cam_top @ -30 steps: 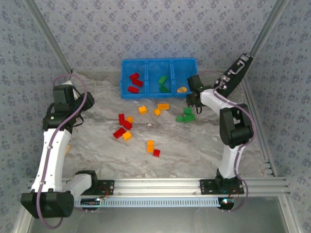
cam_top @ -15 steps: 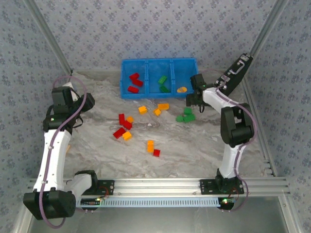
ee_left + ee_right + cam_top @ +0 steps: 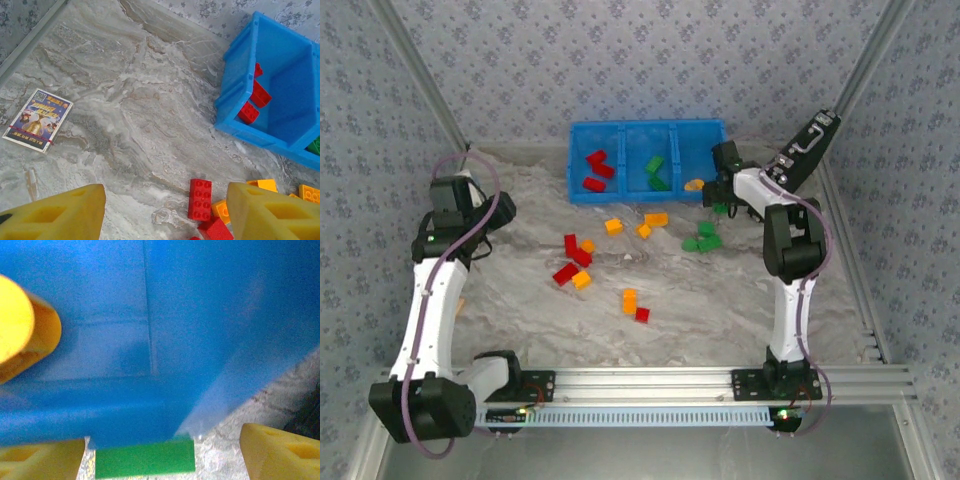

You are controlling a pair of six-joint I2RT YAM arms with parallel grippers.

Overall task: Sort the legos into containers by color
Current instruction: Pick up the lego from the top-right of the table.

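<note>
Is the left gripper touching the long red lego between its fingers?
Apart. Left wrist view shows the long red lego clear of both left gripper fingers.

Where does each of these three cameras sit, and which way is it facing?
Top external: fixed above and behind the arm bases, looking down at the table, blue bin, left arm and right arm.
Left wrist: on the left arm, looking down past the open left gripper at a printed card and the bin's corner.
Right wrist: on the right arm, close against the bin's wall; the open right gripper flanks a green brick.
Shared: top and left wrist both show the red bricks in the bin.
</note>
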